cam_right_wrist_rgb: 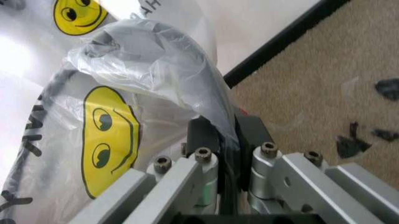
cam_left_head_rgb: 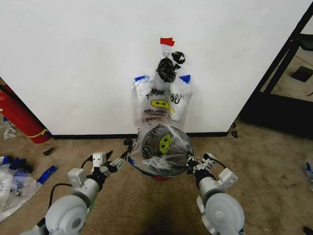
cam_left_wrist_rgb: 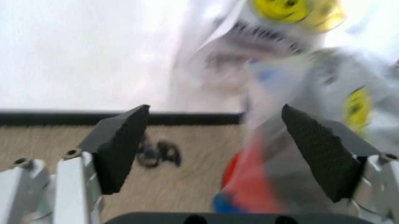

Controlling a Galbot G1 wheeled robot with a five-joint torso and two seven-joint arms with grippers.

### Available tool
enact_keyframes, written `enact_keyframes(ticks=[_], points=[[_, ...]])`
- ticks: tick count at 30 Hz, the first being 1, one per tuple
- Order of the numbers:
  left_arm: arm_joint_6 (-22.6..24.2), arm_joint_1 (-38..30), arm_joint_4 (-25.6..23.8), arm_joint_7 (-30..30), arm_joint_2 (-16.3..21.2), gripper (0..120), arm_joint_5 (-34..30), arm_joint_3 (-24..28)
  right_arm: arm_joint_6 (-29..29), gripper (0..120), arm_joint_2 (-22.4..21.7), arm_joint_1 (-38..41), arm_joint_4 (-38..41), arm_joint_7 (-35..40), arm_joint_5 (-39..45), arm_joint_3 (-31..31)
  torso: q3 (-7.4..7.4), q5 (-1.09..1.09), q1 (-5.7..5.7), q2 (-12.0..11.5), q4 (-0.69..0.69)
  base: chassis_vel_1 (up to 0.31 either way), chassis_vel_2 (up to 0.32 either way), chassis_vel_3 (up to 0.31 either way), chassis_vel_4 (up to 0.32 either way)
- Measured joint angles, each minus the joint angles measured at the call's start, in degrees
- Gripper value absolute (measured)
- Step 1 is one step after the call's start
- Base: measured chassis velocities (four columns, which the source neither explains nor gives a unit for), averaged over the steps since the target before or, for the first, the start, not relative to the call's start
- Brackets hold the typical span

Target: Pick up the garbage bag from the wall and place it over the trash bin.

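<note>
My right gripper [cam_left_head_rgb: 191,161] is clamped on the bag [cam_left_head_rgb: 164,147] at the bin's right edge; my left gripper [cam_left_head_rgb: 119,161] stands wide and empty beside its left edge. The bag already covers the bin [cam_left_head_rgb: 161,177]. More bags hang on the wall [cam_left_head_rgb: 73,63]. I judge a left grasp remains before release.

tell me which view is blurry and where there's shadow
Left wrist view: garbage bag and trash bin smeared, the left gripper pads sharp. Right wrist view: crisp. Head view: evenly lit, soft shadow on the carpet below the bin.
</note>
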Motion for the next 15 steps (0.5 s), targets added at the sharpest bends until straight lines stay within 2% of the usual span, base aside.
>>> enact_keyframes(ticks=[5, 10, 11, 13, 15], points=[[2.9, -3.6, -4.2, -1.8, 1.7, 70, -2.3, 2.5, 1.1, 1, 0.2, 0.0, -0.4, -0.8, -2.9, -0.8, 0.0, 0.0, 0.0, 0.0, 0.0, 0.0, 0.0, 0.0, 0.0], [8.6, -8.0, -10.5, -4.6, 5.3, 47, -8.0, 4.9, 1.9, 1, 0.4, 1.2, -2.4, -1.9, -6.1, -3.0, 0.0, 0.0, 0.0, 0.0, 0.01, 0.0, 0.0, 0.0, 0.0], [8.6, -8.0, -10.5, -4.6, 5.3, 47, -8.0, 4.9, 1.9, 1, 0.4, 1.2, -2.4, -1.9, -6.1, -3.0, 0.0, 0.0, 0.0, 0.0, 0.01, 0.0, 0.0, 0.0, 0.0], [10.5, -10.7, -11.6, -5.4, 6.9, 39, -10.2, 6.4, 2.1, 1, 0.6, 1.8, -3.1, -2.2, -7.2, -3.8, 0.0, 0.01, 0.0, 0.0, 0.03, 0.0, 0.0, 0.0, 0.0], [12.5, -13.5, -12.2, -6.4, 8.1, 29, -12.3, 8.3, 2.4, 1, 0.7, 2.1, -3.7, -2.6, -8.3, -4.2, 0.0, -0.01, 0.0, 0.0, -0.03, 0.0, 0.0, 0.0, 0.0]])
